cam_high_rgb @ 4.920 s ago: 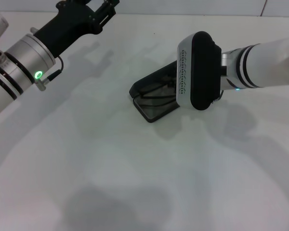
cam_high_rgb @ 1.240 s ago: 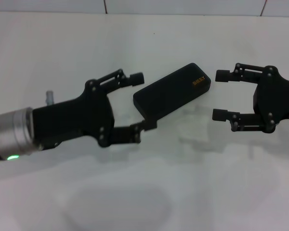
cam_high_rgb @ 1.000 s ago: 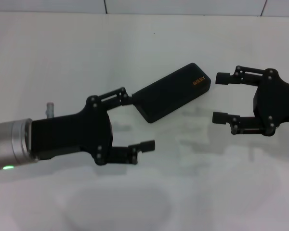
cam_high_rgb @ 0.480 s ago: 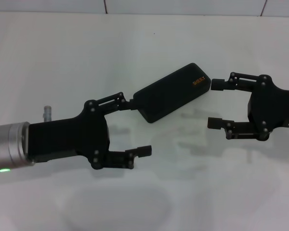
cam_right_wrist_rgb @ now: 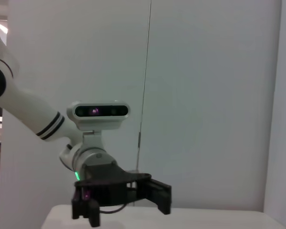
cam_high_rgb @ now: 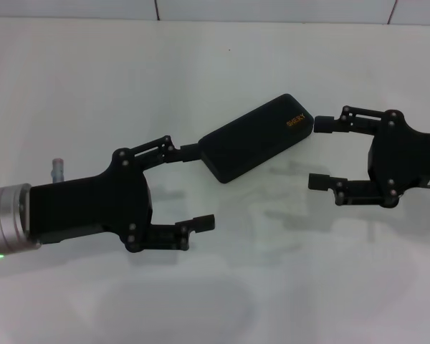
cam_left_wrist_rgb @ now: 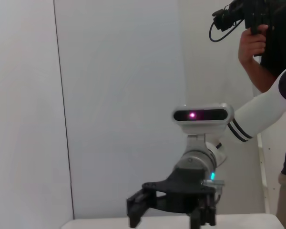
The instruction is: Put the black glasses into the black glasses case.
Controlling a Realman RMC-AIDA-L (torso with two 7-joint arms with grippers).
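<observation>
The black glasses case (cam_high_rgb: 254, 136) lies shut on the white table, slanted, with its orange logo (cam_high_rgb: 296, 122) near its right end. The black glasses are hidden. My left gripper (cam_high_rgb: 193, 188) is open at the case's left end, and its upper finger (cam_high_rgb: 173, 152) is well above that end. My right gripper (cam_high_rgb: 319, 153) is open at the case's right end, and its upper fingertip (cam_high_rgb: 322, 123) is well above the table. The left wrist view shows the right gripper (cam_left_wrist_rgb: 171, 210) farther off. The right wrist view shows the left gripper (cam_right_wrist_rgb: 121, 195) farther off.
The white table (cam_high_rgb: 215, 287) runs back to a white wall (cam_high_rgb: 272, 8). A person holding a camera (cam_left_wrist_rgb: 264, 43) stands beyond the right arm in the left wrist view.
The case was open under the right arm; it is now shut. Over the last second my left gripper slid left and down, and my right gripper stayed at the case's right end.
</observation>
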